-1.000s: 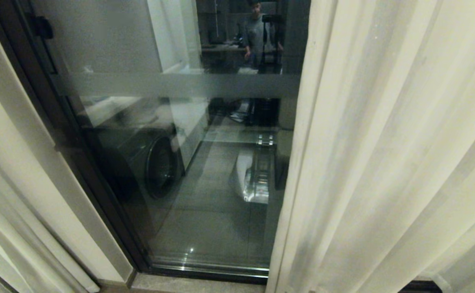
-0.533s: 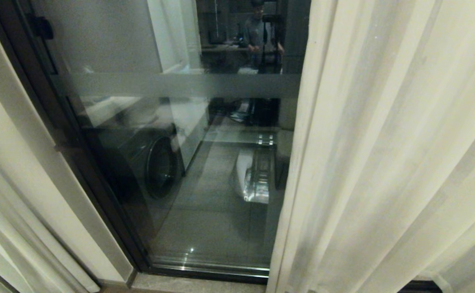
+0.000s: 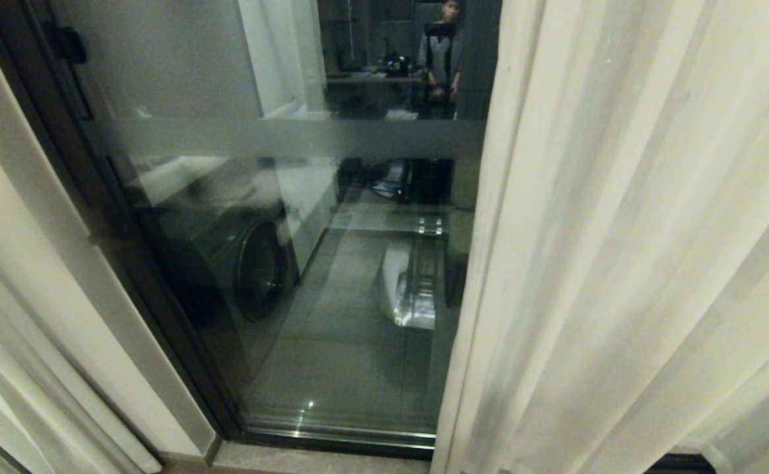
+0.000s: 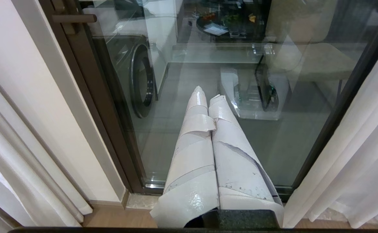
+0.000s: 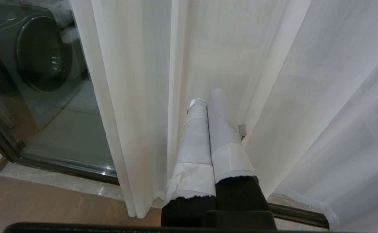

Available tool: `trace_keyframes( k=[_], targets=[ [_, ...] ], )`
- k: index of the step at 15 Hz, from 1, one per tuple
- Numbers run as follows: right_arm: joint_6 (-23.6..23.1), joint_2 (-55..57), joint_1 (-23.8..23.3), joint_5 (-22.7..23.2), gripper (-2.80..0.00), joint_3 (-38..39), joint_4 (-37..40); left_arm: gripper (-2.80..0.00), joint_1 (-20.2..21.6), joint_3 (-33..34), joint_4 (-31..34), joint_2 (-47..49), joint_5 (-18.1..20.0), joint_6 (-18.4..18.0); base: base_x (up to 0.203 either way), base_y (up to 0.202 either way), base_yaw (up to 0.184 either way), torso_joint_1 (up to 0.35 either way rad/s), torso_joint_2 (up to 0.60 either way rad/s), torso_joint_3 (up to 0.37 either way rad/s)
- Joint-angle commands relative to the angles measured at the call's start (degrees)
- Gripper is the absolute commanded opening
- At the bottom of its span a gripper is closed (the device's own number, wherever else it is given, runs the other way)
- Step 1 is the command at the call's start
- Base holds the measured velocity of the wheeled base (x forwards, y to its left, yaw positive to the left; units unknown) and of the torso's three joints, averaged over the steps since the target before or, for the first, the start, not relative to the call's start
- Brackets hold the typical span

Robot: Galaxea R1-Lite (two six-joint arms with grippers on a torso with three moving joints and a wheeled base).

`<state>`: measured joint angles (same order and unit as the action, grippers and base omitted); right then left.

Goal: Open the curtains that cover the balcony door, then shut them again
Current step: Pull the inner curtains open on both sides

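The balcony door (image 3: 279,250) fills the middle of the head view, dark-framed glass with a frosted band. Cream curtains hang to either side: a wide panel (image 3: 621,263) covers the right part, a narrower one (image 3: 2,368) hangs at the far left. Neither arm shows in the head view. My left gripper (image 4: 206,94), white-taped, is shut and empty, pointing at the uncovered glass (image 4: 182,136). My right gripper (image 5: 208,97) is shut and empty too, its tips close to the folds of the right curtain (image 5: 227,58); whether they touch it I cannot tell.
A washing machine (image 3: 246,263) stands behind the glass at the left. The pane reflects a person (image 3: 442,59) and my own base. A stone sill (image 3: 318,457) runs along the door's foot, with wooden floor (image 5: 46,200) before it.
Only the person's reflection in the glass has shifted to the right. The curtains, door and both grippers stay as they were.
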<state>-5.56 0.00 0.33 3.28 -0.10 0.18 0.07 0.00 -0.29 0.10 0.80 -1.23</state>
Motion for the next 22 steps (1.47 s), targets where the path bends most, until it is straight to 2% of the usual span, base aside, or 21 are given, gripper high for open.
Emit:
trace_keyframes(
  k=[1,5,9,13,16,18,20,22],
  targets=[
    [-0.01,0.09,0.02,0.06,-2.8,0.01,-0.01,-2.8,0.01,0.0,-0.06,-0.1,-0.01,0.0,0.0,0.0,0.0,0.0,0.0,0.0],
    [-0.33,0.09,0.02,0.06,-2.8,0.01,-0.01,-2.8,0.01,0.0,0.0,-0.09,-0.01,0.0,0.0,0.0,0.0,0.0,0.0,0.0],
    [-2.71,1.12,0.03,0.08,-2.8,0.01,-0.09,-2.8,0.01,0.0,-0.05,-0.08,-0.01,0.0,0.0,0.0,0.0,0.0,0.0,0.0],
    [-5.18,13.58,1.41,1.1,-2.8,-0.75,-3.61,-2.8,0.01,0.0,0.02,-0.1,-0.01,0.0,0.0,0.0,0.0,0.0,0.0,0.0],
    [-5.39,28.06,10.35,7.27,-2.8,-7.1,-13.22,-2.8,0.01,0.0,-0.06,-0.03,-0.01,0.03,0.0,0.0,0.0,0.0,0.0,0.0],
    [-5.28,37.93,16.8,12.67,-2.8,-14.94,-18.62,-2.8,0.01,0.0,-0.06,-0.01,-0.01,0.05,0.0,0.0,0.0,0.0,0.0,0.0],
    [-5.35,45.99,20.43,18.77,-2.8,-23.3,-21.12,-2.8,0.01,0.0,-0.06,-0.01,-0.01,0.0,0.0,0.0,0.0,0.0,0.0,0.0],
    [-5.47,54.19,21.86,21.37,-2.8,-30.85,-22.15,-2.8,0.01,0.0,-0.06,-0.09,-0.01,0.0,0.0,0.0,0.0,0.0,0.0,0.0]
  ],
)
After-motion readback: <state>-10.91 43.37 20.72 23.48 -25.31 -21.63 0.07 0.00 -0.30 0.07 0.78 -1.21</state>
